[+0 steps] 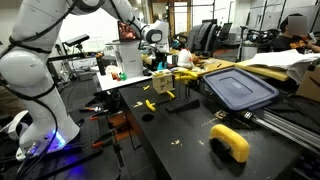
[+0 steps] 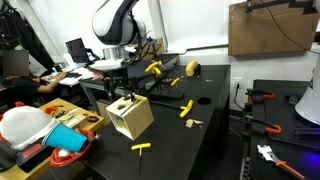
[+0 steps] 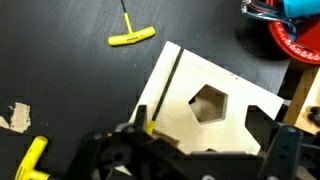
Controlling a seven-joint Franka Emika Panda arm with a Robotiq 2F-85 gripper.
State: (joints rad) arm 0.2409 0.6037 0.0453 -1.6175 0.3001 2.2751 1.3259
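**Item 1, far left of the wrist view.** Crumpled scrap of beige tape (image 3: 15, 117), lying flat on the black matte tabletop (image 3: 70, 85).

**Item 2, just below the scrap.** Blocky yellow plastic handle (image 3: 32, 155), cut off by the frame edge. The rest of it can be seen in the second exterior view.

**Item 3, upper centre-left.** Yellow T-handle hex key (image 3: 132, 37). The glossy plastic grip lies roughly level and the thin steel shank runs up out of frame. It is well apart from the box.

**Item 4, centre.** Pale plywood box (image 3: 185, 95) with a smooth sanded top. A pentagonal cut-out sits near the middle, and a dark straight seam runs along the left part.
- Position: directly beneath the end effector.
- Orientation: turned cornerwise to the wrist view, so its edges run diagonally to the line between the fingers.
- In both exterior views it reads as a cube-like block standing on the tabletop.

**Item 5, above the box.** Black Robotiq gripper (image 2: 122, 87) on the white arm, hanging just over the box's top face. No contact can be seen. The jaws stand wide apart with nothing between them. Its dark fingers (image 3: 285, 150) frame the lower edge of the wrist view on either side of the box.

**Item 6, upper right.** Red plastic bowl (image 3: 295, 35) with a ribbed rim and something blue inside. It sits near the box's right corner, apart from it.
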